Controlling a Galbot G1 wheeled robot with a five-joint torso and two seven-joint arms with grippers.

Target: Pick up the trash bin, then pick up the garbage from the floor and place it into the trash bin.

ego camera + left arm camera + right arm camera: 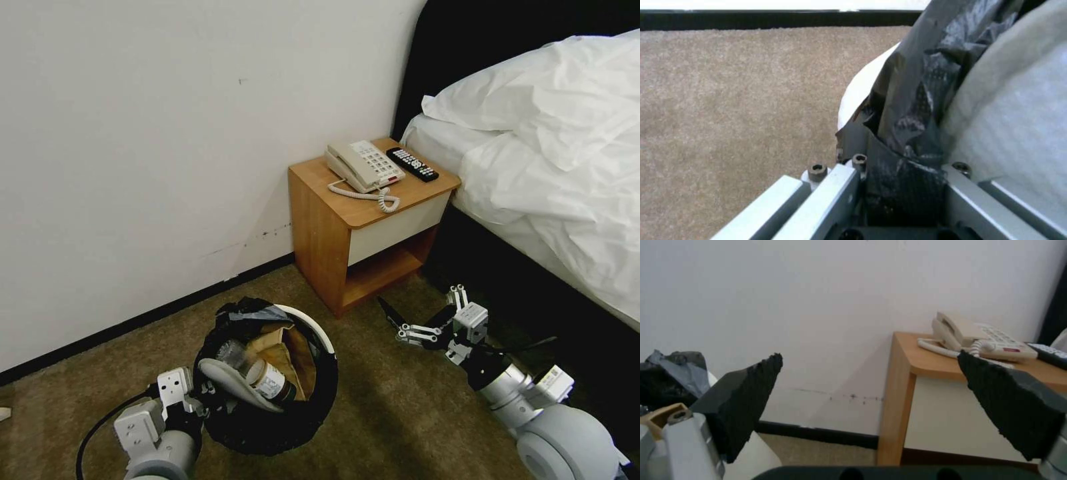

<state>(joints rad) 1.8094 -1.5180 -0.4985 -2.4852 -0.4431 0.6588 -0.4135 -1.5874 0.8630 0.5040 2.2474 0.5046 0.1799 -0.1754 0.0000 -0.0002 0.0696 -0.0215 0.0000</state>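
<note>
The trash bin [313, 325] is smooth white plastic under a crinkly, glossy black bag. The carpet [393, 407] looks rough and matt. The nightstand [320, 240] is smooth wood.

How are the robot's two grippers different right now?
The left gripper is shut on the trash bin, clamping its bag-lined rim; the right gripper is open and holds nothing. The left sits low beside the bin, while the right hangs free above the carpet near the nightstand. Both are grey metal.
</note>
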